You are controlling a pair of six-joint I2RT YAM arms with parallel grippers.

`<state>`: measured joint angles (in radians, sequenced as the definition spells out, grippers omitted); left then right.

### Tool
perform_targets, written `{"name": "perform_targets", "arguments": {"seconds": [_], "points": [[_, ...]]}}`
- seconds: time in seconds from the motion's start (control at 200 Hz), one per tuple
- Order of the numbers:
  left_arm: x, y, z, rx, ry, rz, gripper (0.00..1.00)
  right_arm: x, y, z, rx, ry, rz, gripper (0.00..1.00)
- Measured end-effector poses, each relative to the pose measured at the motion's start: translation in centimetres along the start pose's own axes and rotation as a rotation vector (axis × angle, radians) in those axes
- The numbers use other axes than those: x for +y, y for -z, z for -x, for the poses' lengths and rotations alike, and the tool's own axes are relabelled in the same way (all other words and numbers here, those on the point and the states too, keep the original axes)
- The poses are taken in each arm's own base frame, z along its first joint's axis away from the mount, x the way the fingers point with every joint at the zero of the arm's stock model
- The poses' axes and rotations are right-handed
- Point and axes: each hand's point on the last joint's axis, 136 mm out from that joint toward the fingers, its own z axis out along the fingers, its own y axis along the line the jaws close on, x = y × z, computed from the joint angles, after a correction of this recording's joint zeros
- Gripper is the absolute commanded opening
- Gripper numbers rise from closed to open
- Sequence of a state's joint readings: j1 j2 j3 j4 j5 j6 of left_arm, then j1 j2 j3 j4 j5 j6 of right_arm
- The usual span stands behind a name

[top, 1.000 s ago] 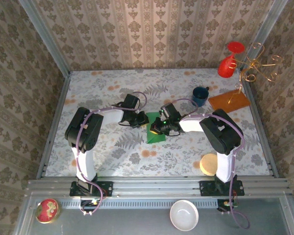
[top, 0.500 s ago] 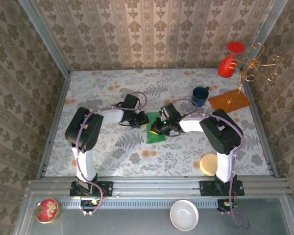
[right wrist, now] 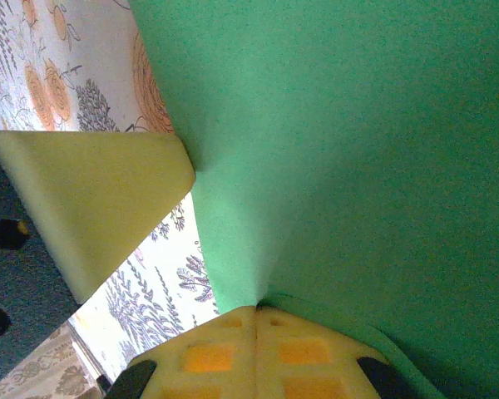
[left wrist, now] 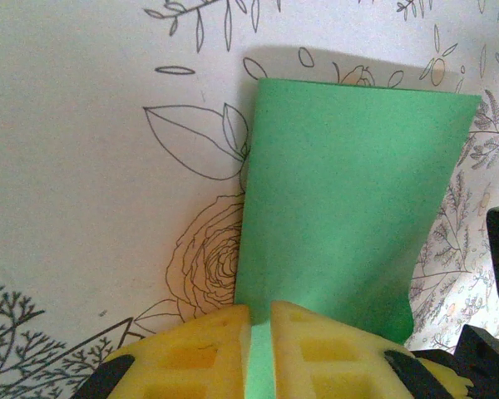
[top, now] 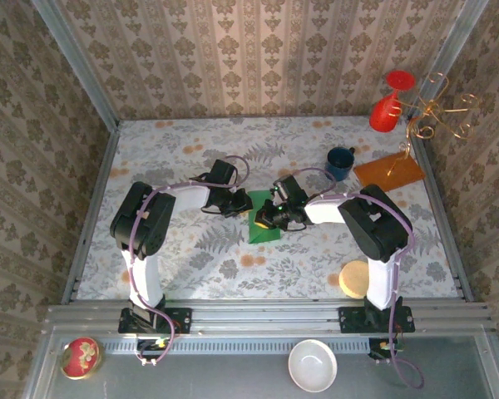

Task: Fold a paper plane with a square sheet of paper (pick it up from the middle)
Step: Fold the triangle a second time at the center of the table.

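Note:
The square sheet of paper (top: 263, 226), bright green, lies folded over on the flowered table between my two grippers. In the left wrist view the paper (left wrist: 349, 199) stretches away as a doubled rectangle, and my left gripper (left wrist: 259, 349) is slightly open over its near edge, a green strip showing between the yellow pads (left wrist: 191, 353). My right gripper (right wrist: 256, 328) is shut on another edge of the paper (right wrist: 358, 150), which is lifted and creased there. The left gripper's pad (right wrist: 91, 199) shows beside it. In the top view the left gripper (top: 239, 204) and right gripper (top: 264, 218) nearly meet. The paper plane is not finished yet.
A blue mug (top: 341, 162) and an orange-brown board (top: 388, 172) stand at the back right, with a red glass (top: 385, 110) on a wire stand (top: 439, 112). A tan disc (top: 354, 278) lies near the right base. A white bowl (top: 312, 366) and a red tin (top: 81, 357) sit below the table edge.

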<state>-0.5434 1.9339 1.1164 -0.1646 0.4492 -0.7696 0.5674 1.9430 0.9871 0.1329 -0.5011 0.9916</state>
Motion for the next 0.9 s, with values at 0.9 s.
{"name": "perform_targets", "arguments": {"seconds": [0.9], "points": [[-0.9, 1.8, 0.7, -0.035, -0.004, -0.006, 0.24, 0.7, -0.2, 0.2, 0.011, 0.020, 0.019, 0.25]]}}
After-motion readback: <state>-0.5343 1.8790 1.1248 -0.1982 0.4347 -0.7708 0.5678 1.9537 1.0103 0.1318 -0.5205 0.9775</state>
